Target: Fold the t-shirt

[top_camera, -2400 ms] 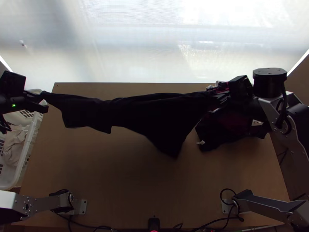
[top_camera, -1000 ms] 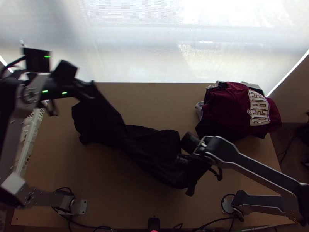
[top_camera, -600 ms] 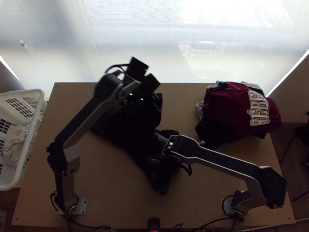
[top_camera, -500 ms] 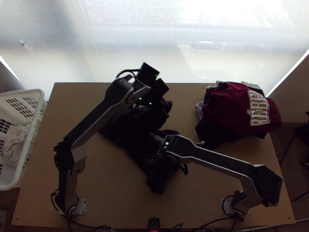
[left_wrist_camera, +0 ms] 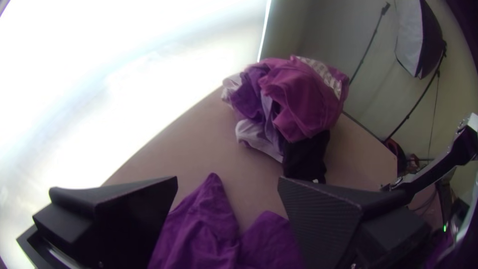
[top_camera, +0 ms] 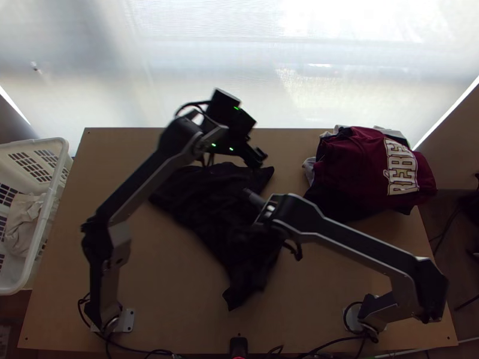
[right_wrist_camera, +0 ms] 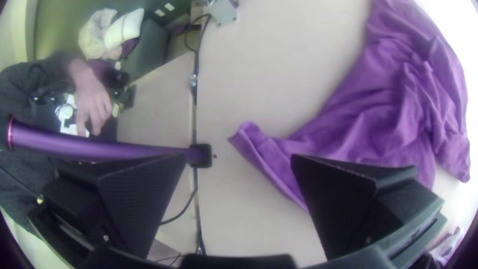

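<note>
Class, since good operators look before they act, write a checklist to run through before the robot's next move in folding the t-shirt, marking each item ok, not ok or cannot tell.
1. Left gripper has its jaws open: ok.
2. Right gripper has its jaws open: ok.
3. T-shirt spread flat: not ok, it lies wrinkled and slanting.
4. T-shirt apart from the clothes pile: ok, bare table between them.
5. Collar located: cannot tell.

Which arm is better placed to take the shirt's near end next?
Right, I'd judge. The right gripper is open, with the shirt's near end ahead of its fingertips; the left gripper, also open, is over at the shirt's far side.
</note>
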You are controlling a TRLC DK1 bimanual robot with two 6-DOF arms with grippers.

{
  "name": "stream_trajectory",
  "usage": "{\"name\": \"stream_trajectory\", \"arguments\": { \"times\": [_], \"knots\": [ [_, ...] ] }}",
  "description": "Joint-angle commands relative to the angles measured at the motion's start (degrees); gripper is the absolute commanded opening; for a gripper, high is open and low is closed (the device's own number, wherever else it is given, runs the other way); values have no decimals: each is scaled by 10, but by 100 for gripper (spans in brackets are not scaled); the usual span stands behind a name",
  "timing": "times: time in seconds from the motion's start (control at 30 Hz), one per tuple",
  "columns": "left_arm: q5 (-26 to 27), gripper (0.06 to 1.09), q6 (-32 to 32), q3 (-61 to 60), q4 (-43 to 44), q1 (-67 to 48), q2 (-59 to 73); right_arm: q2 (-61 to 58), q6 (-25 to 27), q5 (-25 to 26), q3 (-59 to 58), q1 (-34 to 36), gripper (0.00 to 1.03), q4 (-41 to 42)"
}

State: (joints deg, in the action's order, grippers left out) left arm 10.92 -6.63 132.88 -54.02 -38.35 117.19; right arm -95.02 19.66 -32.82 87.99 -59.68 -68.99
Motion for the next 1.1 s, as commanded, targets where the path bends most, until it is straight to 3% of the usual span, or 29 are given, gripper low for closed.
{"name": "stream_trajectory", "arguments": {
  "times": [0.0, 0.2, 0.27, 0.37, 0.4, 0.47, 0.6, 0.73, 1.07],
  "knots": [
    [1, 103, -15, -51, -38, 69, -94, 63, 57, 8, 10, 137, 99, -76],
    [2, 103, -63, -148, -218, 7, -166, 27, 152, 33, 33, 381, 99, -103],
    [2, 103, -68, -208, -231, -37, -188, -23, 151, 63, 64, 428, 99, -91],
    [0, 103, -70, -271, -254, -115, -194, -93, 102, 64, 111, 462, 98, -25],
    [-13, 104, -70, -290, -254, -139, -192, -111, 99, 67, 120, 463, 98, -2],
    [-41, 104, -67, -316, -262, -185, -178, -148, 99, 124, 134, 450, 98, 47],
    [-38, 104, -60, -346, -263, -226, -156, -224, 99, 209, 185, 416, 98, 113],
    [-26, 103, -51, -345, -286, -226, -138, -297, 63, 210, 271, 391, 93, 112],
    [-25, 103, -21, -402, -294, -237, -130, -361, 58, 227, 314, 329, 93, 118]
  ]
}}
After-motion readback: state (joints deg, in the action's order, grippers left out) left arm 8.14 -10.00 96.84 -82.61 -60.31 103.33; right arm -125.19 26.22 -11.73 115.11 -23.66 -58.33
